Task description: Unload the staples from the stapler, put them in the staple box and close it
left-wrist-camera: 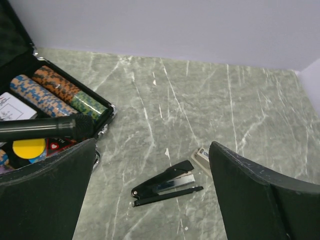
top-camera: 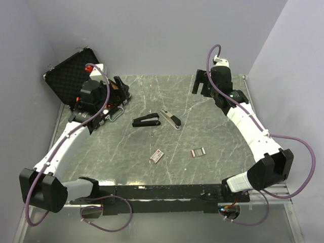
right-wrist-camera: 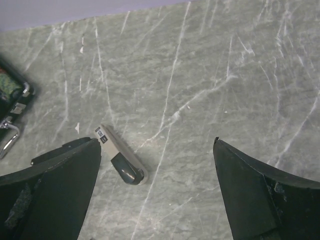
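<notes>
Stapler [top-camera: 146, 121] lay loose toward far edge; left gripper [left-wrist-camera: 152, 145], right gripper [right-wrist-camera: 156, 141] both splayed, empty; unbraced pry might skid it

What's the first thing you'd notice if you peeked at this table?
Probably the open black case at the far left of the table, with rows of colourful chips inside. Next comes the black stapler lying in the middle, with a small grey-and-black tool just to its right. The white left arm and right arm curve in from the sides.
</notes>
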You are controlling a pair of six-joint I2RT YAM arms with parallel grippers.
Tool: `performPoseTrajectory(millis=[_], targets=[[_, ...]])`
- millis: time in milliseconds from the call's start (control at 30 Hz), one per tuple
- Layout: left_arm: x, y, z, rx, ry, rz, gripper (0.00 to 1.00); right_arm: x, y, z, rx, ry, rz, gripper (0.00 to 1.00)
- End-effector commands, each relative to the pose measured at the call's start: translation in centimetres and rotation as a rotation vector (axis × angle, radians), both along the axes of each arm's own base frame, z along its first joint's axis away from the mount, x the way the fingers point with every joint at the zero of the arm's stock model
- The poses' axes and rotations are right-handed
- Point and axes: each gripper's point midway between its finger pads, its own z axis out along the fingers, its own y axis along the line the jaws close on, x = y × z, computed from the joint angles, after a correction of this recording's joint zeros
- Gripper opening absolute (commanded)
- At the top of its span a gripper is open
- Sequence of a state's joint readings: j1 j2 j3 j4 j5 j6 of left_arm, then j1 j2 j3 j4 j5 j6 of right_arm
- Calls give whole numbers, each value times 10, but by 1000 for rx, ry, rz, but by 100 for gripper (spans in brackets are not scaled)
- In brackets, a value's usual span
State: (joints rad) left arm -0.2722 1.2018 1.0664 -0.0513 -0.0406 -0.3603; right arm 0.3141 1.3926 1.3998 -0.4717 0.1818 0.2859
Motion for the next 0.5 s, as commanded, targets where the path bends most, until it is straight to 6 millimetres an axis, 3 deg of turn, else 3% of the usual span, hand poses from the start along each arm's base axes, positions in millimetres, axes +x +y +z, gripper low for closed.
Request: performPoseTrajectory(millis=[0,200,467], targets=[[1,-15,15,11,-34,-87,99,-3,-2,12,-20,-4,-1,100],[1,-29,5,38,-16,-162,99,-7,13,6,1,10,89,100],[9,-51,-25,86,64,-250,99,-6,27,-10,-12,62,174,100]])
